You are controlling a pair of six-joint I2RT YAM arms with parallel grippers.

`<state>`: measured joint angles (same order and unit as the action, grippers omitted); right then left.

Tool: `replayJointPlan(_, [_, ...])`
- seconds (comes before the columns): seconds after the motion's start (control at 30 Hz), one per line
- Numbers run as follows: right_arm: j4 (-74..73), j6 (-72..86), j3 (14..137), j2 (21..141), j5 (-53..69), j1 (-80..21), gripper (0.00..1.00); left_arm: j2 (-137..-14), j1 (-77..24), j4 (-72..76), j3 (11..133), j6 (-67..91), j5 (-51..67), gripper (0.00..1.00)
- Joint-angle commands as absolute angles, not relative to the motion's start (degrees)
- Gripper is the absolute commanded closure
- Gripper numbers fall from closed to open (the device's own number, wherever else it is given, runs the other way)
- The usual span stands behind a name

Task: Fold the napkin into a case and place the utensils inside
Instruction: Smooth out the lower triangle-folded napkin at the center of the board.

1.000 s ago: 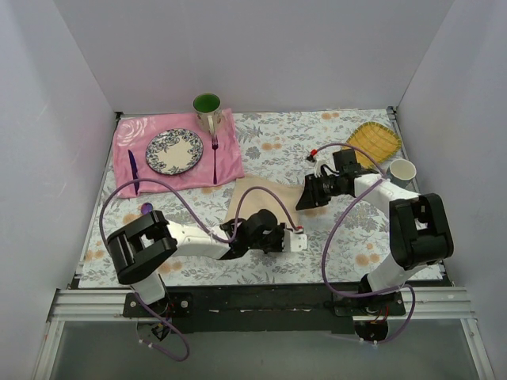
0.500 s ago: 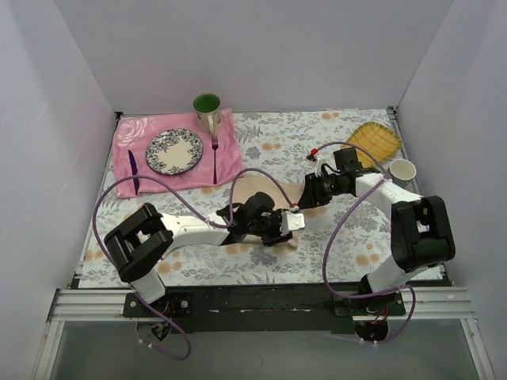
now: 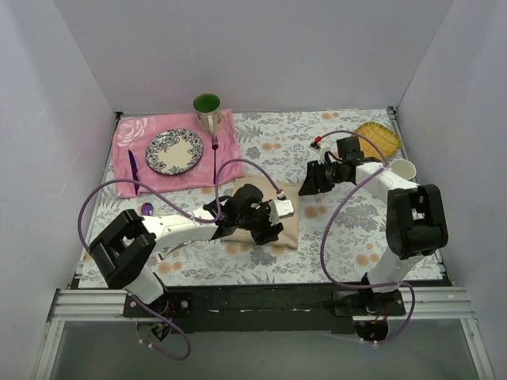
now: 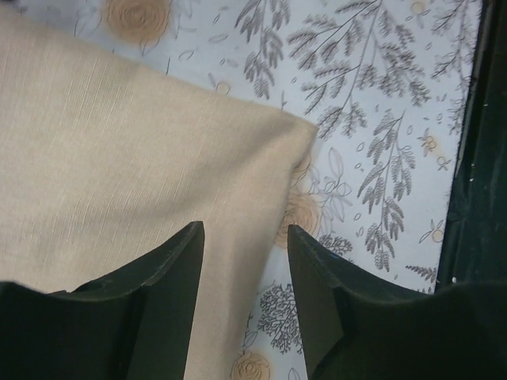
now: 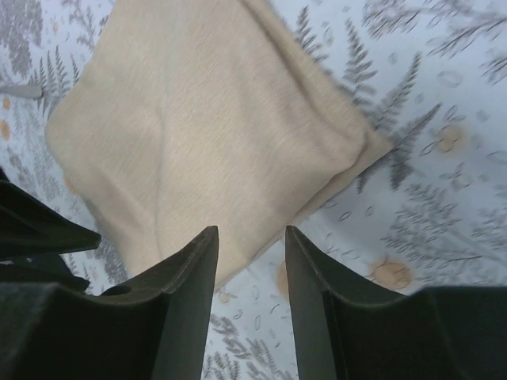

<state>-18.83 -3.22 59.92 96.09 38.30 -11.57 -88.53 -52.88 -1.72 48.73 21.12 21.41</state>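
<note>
The napkin (image 5: 214, 134) lies doubled over, flat on the floral table (image 3: 348, 229) between the two arms. It looks light, limp and prone to sliding, so a corner or doubled edge suits pinching. The left tool (image 4: 245, 233) and right tool (image 5: 252, 233) hover over it, half-spread and empty.

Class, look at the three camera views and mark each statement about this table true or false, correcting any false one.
1. The napkin lies on the floral tablecloth. True.
2. The left gripper is clamped on the napkin. False: its jaws stand apart over the cloth, gripping nothing.
3. The patterned plate sits on the pink mat. True.
4. The right gripper holds a fork. False: it is open and empty.
</note>
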Motion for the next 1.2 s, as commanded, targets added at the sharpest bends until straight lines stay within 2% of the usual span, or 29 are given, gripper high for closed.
replayJointPlan(0.0, [-14.77, -3.61, 66.44, 100.01, 38.58, -10.72, 0.51, -90.69, -48.80, -8.34, 52.03, 25.66, 22.76, 0.52])
replayJointPlan(0.07, [-12.23, -2.55, 66.71, 101.59, 38.93, -10.90, 0.49, -91.58, -47.64, -9.83, 52.64, 26.10, 24.34, 0.49])
replayJointPlan(0.4, [-8.96, -2.46, 66.89, 107.66, 36.91, -11.78, 0.48, -96.50, -45.88, -17.92, 54.76, 22.42, 26.37, 0.50])
replayJointPlan(0.5, [-10.11, -3.60, 65.22, 107.06, 38.23, -11.95, 0.52, -96.94, -45.01, -20.47, 54.32, 19.78, 27.15, 0.52])
replayJointPlan(0.63, [-10.46, -4.74, 59.07, 102.23, 39.11, -12.13, 0.64, -93.35, -43.77, -22.32, 52.13, 15.83, 29.08, 0.53])
replayJointPlan(0.83, [-14.32, -7.03, 49.14, 92.39, 42.18, -12.48, 0.69, -84.56, -43.07, -27.68, 46.06, 4.41, 31.11, 0.54])
replayJointPlan(1.0, [-17.40, -6.60, 46.76, 85.44, 45.09, -12.57, 0.64, -76.74, -40.70, -31.03, 44.48, 0.35, 35.77, 0.52])
replayJointPlan(1.07, [-16.09, -5.28, 48.33, 83.94, 43.61, -12.57, 0.61, -72.26, -40.69, -27.28, 43.95, 2.88, 36.30, 0.47])
replayJointPlan(1.17, [-12.14, -1.15, 51.84, 86.90, 39.40, -12.57, 0.53, -73.55, -40.69, -24.61, 46.22, 8.69, 36.21, 0.45])
